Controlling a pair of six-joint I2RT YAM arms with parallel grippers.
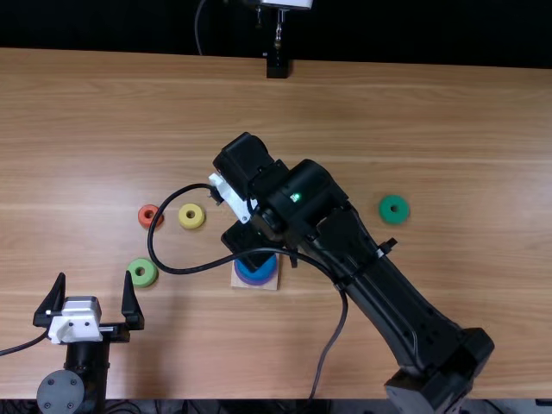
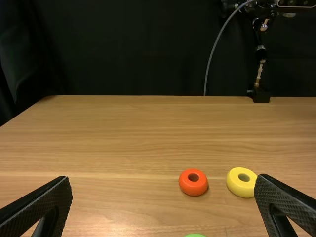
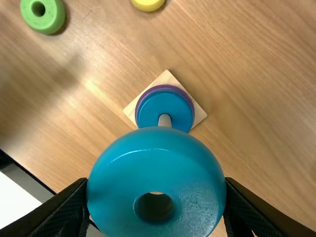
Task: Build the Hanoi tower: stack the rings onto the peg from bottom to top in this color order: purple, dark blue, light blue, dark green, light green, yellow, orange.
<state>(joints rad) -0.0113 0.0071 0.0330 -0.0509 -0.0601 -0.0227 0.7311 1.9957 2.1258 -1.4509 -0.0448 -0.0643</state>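
Observation:
My left gripper (image 1: 95, 302) rests open at the lower left; in the left wrist view the same gripper (image 2: 165, 190) has nothing between its fingers. My right gripper (image 1: 244, 235) is over the peg base (image 1: 269, 285); in its wrist view that gripper (image 3: 157, 202) is shut on the light blue ring (image 3: 158, 168), held above the peg (image 3: 165, 120). On the base lie the purple ring (image 3: 144, 101) and, on top of it, the dark blue ring (image 3: 158, 104). Loose rings: orange (image 1: 150, 216), yellow (image 1: 191, 216), light green (image 1: 143, 272), dark green (image 1: 394, 209).
A black stand (image 1: 277, 67) is at the table's far edge. The right arm's cable loops above the table near the yellow and light green rings. The right arm crosses between the base and the dark green ring.

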